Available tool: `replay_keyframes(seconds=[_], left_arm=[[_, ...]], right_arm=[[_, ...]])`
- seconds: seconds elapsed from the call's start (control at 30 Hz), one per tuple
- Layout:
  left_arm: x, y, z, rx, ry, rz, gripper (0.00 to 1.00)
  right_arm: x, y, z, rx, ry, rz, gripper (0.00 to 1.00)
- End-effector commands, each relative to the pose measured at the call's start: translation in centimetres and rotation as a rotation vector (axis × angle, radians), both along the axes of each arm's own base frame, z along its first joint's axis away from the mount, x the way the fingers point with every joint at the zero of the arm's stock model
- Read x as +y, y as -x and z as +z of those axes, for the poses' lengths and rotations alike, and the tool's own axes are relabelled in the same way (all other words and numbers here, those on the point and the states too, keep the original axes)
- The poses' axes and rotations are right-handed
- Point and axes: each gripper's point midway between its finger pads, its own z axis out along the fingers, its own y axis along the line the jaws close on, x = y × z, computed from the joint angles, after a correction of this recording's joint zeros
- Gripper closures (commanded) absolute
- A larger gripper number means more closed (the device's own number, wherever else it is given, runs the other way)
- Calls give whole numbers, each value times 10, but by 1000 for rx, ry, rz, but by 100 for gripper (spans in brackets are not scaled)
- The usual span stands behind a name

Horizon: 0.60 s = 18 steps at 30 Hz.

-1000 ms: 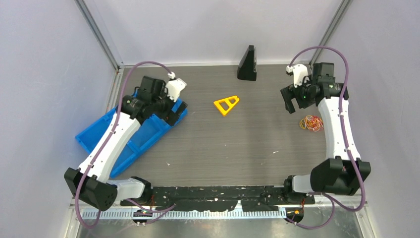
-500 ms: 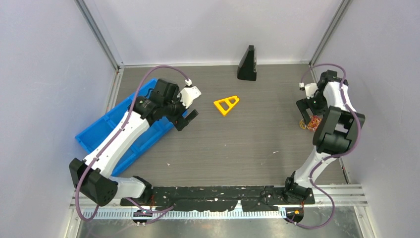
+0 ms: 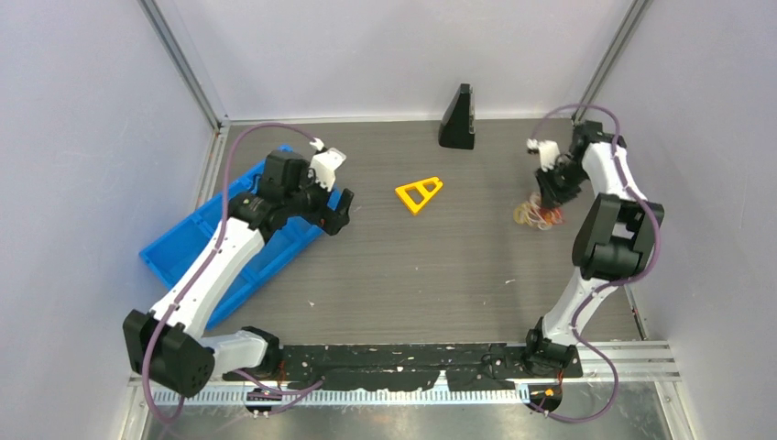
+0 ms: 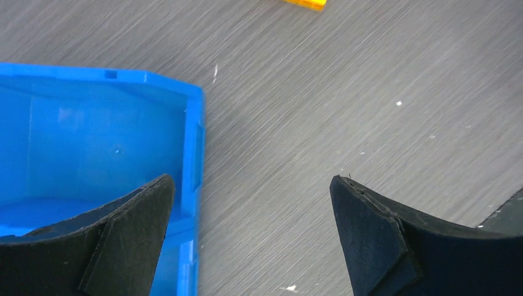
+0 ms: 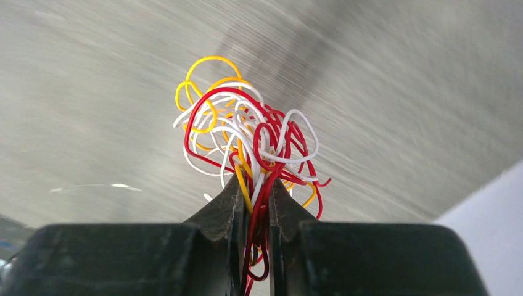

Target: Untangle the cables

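Observation:
A tangled bundle of red, white and yellow cables [image 5: 247, 139] fans out from between my right gripper's [image 5: 254, 188] fingers, which are shut on it. From above, the cables [image 3: 536, 216] hang at the right side of the table just below the right gripper [image 3: 552, 194]. My left gripper [image 4: 250, 197] is open, with nothing between its black fingers [image 4: 132, 213]; one finger is over the blue bin [image 4: 74, 135], the other over bare table. In the top view the left gripper [image 3: 337, 213] hovers at the bin's [image 3: 179, 247] right end.
A yellow triangular frame [image 3: 419, 192] lies on the table's middle back, its edge also showing in the left wrist view [image 4: 306, 4]. A black wedge-shaped stand [image 3: 458, 119] sits at the back wall. White walls enclose the table on three sides.
The right gripper has lifted the cable bundle off the table and carried it leftward. The left arm swung out over the table, then drew back to the bin's right end.

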Motion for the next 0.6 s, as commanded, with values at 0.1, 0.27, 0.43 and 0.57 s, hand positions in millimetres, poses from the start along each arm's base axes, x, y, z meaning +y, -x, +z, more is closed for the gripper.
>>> replay_keyframes(seconds=[0.1,0.27,0.43,0.57], left_arm=[[-61,25,74,-193,388,-300,0],[-105,51,89,-237,451,-476,1],[-144,60,95,-205,535,-525,0],[-156,44,77,-115,558,-430,10]], right_arm=[[230,40,161,-342,-501,442,95],[316,77,204,-393,-673,617,95],[360,104,223,-401,-765,752,95],[379,118,233,-396,-825,811,89]])
